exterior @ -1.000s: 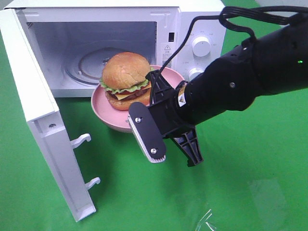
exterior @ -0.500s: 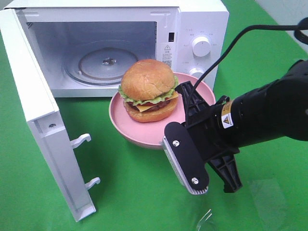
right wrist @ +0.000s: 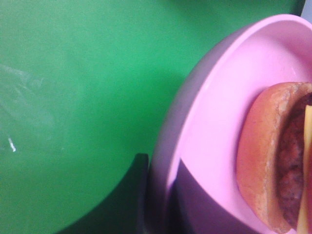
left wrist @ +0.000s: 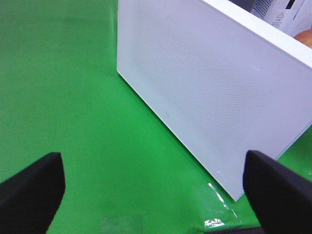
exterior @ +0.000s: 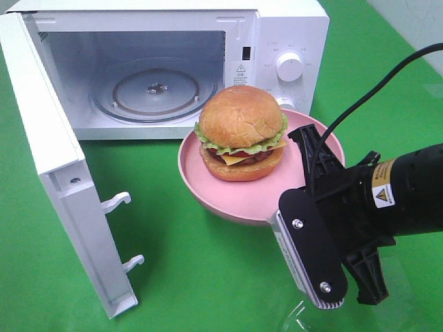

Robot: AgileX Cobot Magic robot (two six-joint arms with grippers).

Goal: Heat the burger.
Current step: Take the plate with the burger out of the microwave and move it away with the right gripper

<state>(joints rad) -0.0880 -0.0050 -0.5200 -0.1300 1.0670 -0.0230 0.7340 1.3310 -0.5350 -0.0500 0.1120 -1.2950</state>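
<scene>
The burger (exterior: 241, 133) sits in the middle of a pink plate (exterior: 228, 197), and the right gripper (exterior: 309, 181) has its jaws pinched on the plate's rim, on the side away from the microwave (exterior: 277, 28). Plate and burger are in front of the microwave's open mouth, outside it. Inside the cavity lies only the glass turntable (exterior: 154, 93). The left gripper (left wrist: 153, 187) has its jaws spread wide above the green counter (left wrist: 73, 97), empty, just beside the swung-out microwave door (left wrist: 214, 87).
</scene>
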